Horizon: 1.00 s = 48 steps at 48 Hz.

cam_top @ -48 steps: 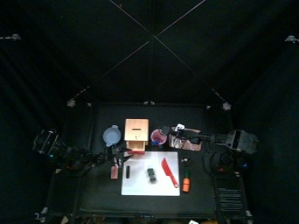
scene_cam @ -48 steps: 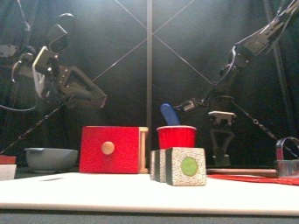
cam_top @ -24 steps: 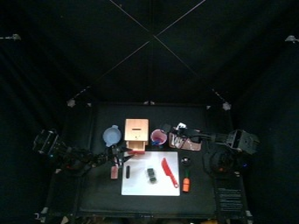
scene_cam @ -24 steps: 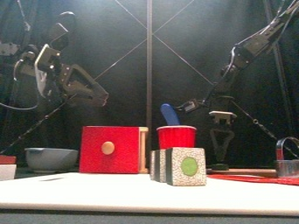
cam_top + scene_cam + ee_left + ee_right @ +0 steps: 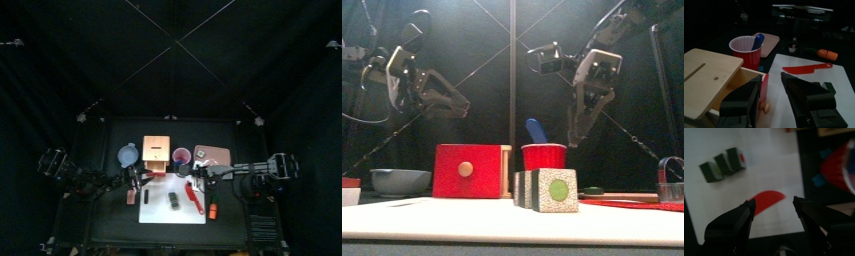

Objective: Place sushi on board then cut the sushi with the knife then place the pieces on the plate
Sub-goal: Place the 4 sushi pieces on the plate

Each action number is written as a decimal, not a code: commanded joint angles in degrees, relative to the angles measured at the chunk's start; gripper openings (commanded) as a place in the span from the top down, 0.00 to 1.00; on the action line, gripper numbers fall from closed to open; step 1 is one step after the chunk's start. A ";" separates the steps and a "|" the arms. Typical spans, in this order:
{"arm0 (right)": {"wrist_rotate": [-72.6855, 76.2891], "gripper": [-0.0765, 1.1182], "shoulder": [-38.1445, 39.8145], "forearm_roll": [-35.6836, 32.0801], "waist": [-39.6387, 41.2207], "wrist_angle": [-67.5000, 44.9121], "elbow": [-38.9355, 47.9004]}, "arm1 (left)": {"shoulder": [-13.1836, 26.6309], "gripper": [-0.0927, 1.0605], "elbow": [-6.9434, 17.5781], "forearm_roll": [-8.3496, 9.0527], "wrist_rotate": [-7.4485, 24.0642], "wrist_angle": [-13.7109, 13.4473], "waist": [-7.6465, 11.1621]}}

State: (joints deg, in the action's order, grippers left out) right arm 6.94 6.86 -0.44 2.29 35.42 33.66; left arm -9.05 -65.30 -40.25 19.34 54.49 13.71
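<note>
I had the right gripper (image 5: 773, 202) hanging over the white board (image 5: 158, 212), fingers spread wide, the red knife (image 5: 765, 202) lying flat between them at lower centre of the top view. The sushi roll (image 5: 545, 190) stood on the board just left of the knife, already cut. My left gripper (image 5: 771, 79) was released too, beside the wooden box (image 5: 711, 75)

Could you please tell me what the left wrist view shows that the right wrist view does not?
Only the left wrist view shows the orange toy and, clearly, the red cup with the blue knife. The right wrist view shows the sushi pieces more clearly; a red blur at its edge I cannot name. Both show the white board and the red knife lying on it.
</note>
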 commanded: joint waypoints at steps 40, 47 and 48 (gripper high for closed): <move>-0.97 0.16 -18.72 2.02 -5.45 -1.05 -17.75 | -0.18 0.26 -0.26 0.00 -0.09 0.26 0.09; -0.97 0.16 -19.16 2.20 -5.45 -1.41 -17.67 | -0.18 0.26 -0.26 0.00 -0.09 0.26 0.09; -0.97 0.16 -19.16 2.20 -5.45 -1.41 -17.67 | -0.18 0.26 -0.26 0.00 -0.09 0.26 0.09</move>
State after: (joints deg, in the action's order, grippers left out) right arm 6.06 -13.54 1.58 -3.25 34.45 17.23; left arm -9.05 -66.09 -40.25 19.25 54.49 13.71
